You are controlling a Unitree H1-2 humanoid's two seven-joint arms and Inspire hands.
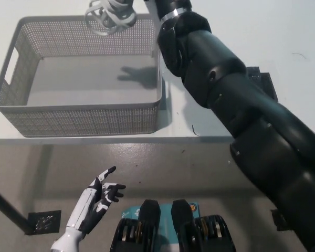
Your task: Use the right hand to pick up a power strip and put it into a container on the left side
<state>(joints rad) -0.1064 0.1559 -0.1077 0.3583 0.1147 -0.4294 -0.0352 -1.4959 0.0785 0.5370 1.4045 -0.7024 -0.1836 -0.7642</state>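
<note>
Head view: white bench [226, 21] above a grey floor [163, 168], seen steeply from overhead. On the bench's left part, a grey mesh container [79, 118], nothing lying on its floor, only a hand-shaped shadow there. Beside the container on the right, a dark patch [262, 84] on the bench, mostly covered by the arm. Black right arm [236, 110] stretching from the bottom right up to the top edge, its wrist just past the container's far right corner. Right hand [160, 6] cut off by the top edge; cannot tell how its fingers stand. Coiled white cable [110, 14] hanging at the top edge over the container's far wall, apparently part of the power strip; the strip's body out of frame. White left hand [102, 191] resting low at the lower left, below the bench edge, holding nothing, fingers spread loosely
</note>
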